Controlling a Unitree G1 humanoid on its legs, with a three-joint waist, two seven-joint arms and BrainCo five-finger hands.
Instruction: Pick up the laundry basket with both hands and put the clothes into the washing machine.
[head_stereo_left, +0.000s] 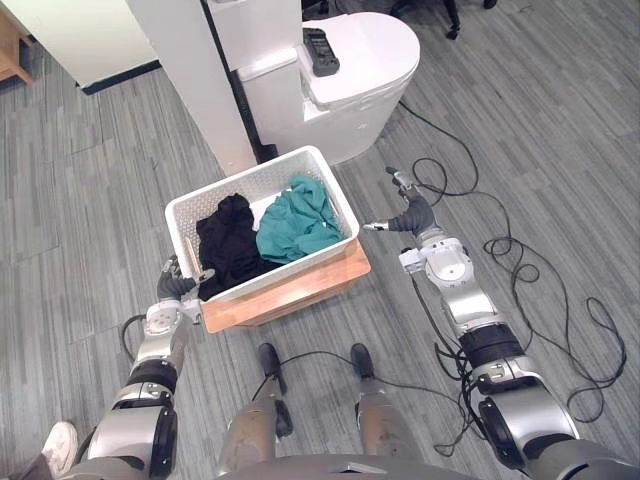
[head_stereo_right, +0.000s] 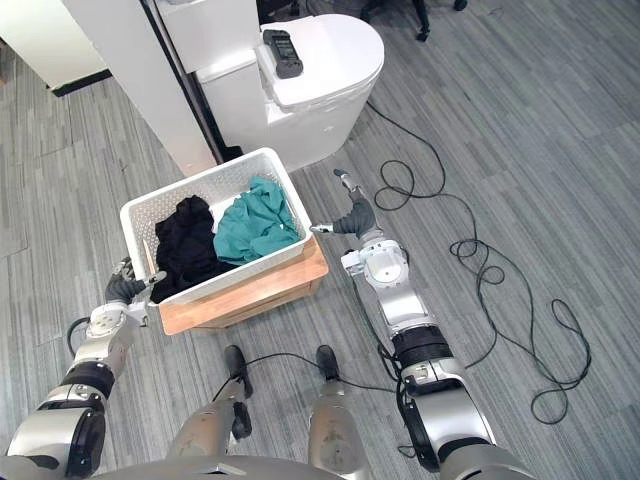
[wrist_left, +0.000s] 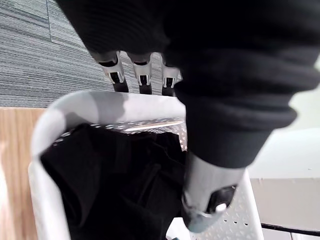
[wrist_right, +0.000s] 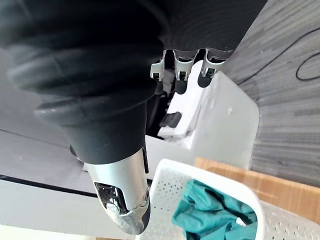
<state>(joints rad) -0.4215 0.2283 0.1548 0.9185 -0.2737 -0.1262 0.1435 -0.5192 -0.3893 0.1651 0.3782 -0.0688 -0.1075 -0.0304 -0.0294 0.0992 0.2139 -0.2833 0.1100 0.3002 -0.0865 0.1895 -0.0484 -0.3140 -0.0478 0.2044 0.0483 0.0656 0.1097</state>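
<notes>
Left eye view: laundry basket (head_stereo_left: 243, 182) looked stiff, light; grip its end rims; left hand (head_stereo_left: 176, 285) straddled rim, unclenched; right hand (head_stereo_left: 412, 216) spread, just beside.

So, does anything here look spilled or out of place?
Nothing stands out. The black clothes and green clothes lie inside the basket, which sits flat on its wooden stand; nothing has spilled onto the floor.

No legible text, label or number anywhere.
</notes>
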